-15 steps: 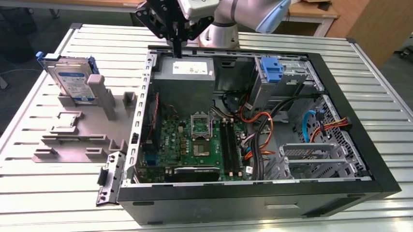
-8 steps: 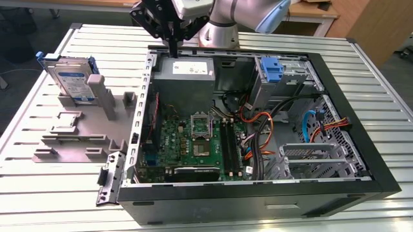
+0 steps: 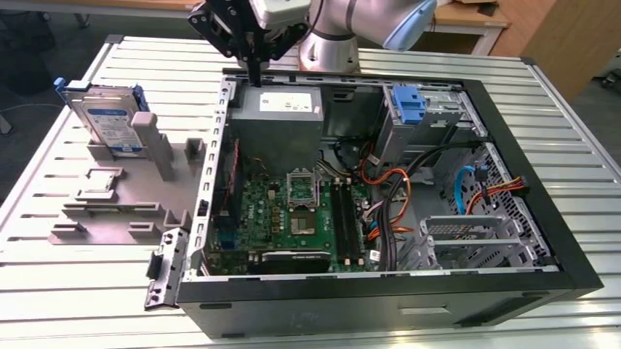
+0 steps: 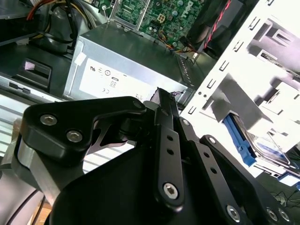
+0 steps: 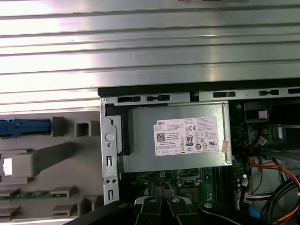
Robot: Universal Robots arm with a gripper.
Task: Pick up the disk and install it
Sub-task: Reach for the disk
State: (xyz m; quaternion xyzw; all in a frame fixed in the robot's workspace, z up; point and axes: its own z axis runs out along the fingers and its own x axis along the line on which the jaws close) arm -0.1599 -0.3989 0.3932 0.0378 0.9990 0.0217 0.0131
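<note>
The disk (image 3: 105,120), silver-grey with a white-and-blue label and a blue carrier, stands upright in a grey holder (image 3: 116,211) on the exterior view's left, outside the computer case. Its blue edge (image 5: 23,127) shows in the first wrist view, and part of it (image 4: 265,149) shows behind the pale holder in the second wrist view. My gripper (image 3: 255,80) hangs above the case's back wall, over the power supply (image 3: 281,107), well away from the disk. Its black fingers (image 5: 151,206) sit together, shut on nothing; the fingertip (image 4: 161,93) points toward the power supply (image 4: 126,70).
The open black computer case (image 3: 543,218) lies flat on a slatted metal table (image 3: 58,291). Inside are the green motherboard (image 3: 291,218), loose cables (image 3: 388,196) and a drive cage with a blue bracket (image 3: 408,102). A metal bay (image 3: 466,236) sits near the front right.
</note>
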